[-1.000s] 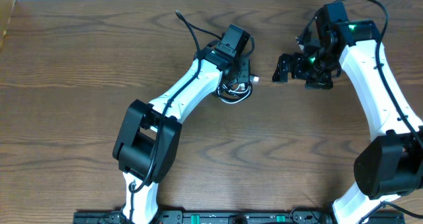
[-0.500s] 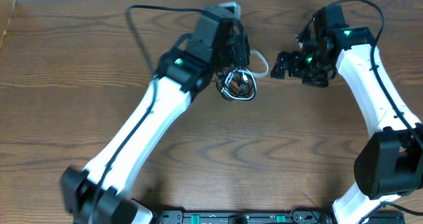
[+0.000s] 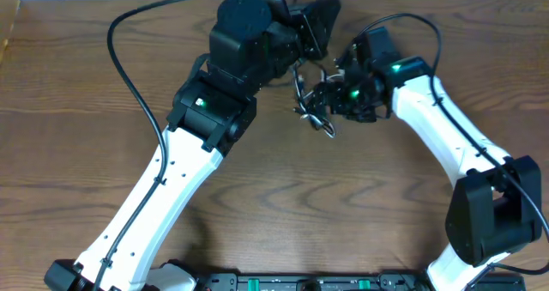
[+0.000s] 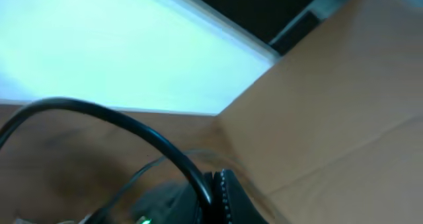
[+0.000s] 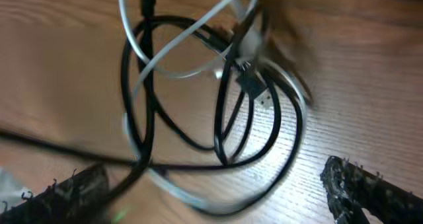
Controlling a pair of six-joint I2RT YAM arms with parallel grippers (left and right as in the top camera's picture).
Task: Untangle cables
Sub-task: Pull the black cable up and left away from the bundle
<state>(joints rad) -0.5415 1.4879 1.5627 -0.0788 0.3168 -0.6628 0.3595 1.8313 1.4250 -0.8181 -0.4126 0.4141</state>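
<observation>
1. The left gripper (image 3: 307, 51), a black two-finger claw on the white-and-black left arm, is raised high over the far middle of the brown wood-grain table (image 3: 77, 85). Its fingers are tucked under its own wrist in the overhead view, and it is clenched.
2. The cable bundle (image 3: 314, 111), thin flexible black and white cords looped together, hangs just below that gripper. Several strands run up from the loops to the clenched fingers, so it is grasping the cable bundle.
3. The right gripper (image 3: 328, 102), the same black kind on the right arm, sits just beside the bundle on its right side. Its jaws are spread wide and grip nothing.
4. In the right wrist view the right gripper (image 5: 218, 196) shows as two dark, blurred fingers (image 5: 66, 191) at the lower corners. The cable bundle (image 5: 221, 112) fills the space ahead of them, over the table (image 5: 377, 78).
5. There, black loops overlap one another and a white cord (image 5: 185, 42) threads through them. A small black plug (image 5: 254, 86) dangles near the middle, and black and white strands leave the top edge.
6. The left wrist view points up and away: a thick black cable (image 4: 132, 128) of the bundle arcs across a white wall (image 4: 99, 45) and a brown cardboard panel (image 4: 344, 105). Its own fingers cannot be made out.
</observation>
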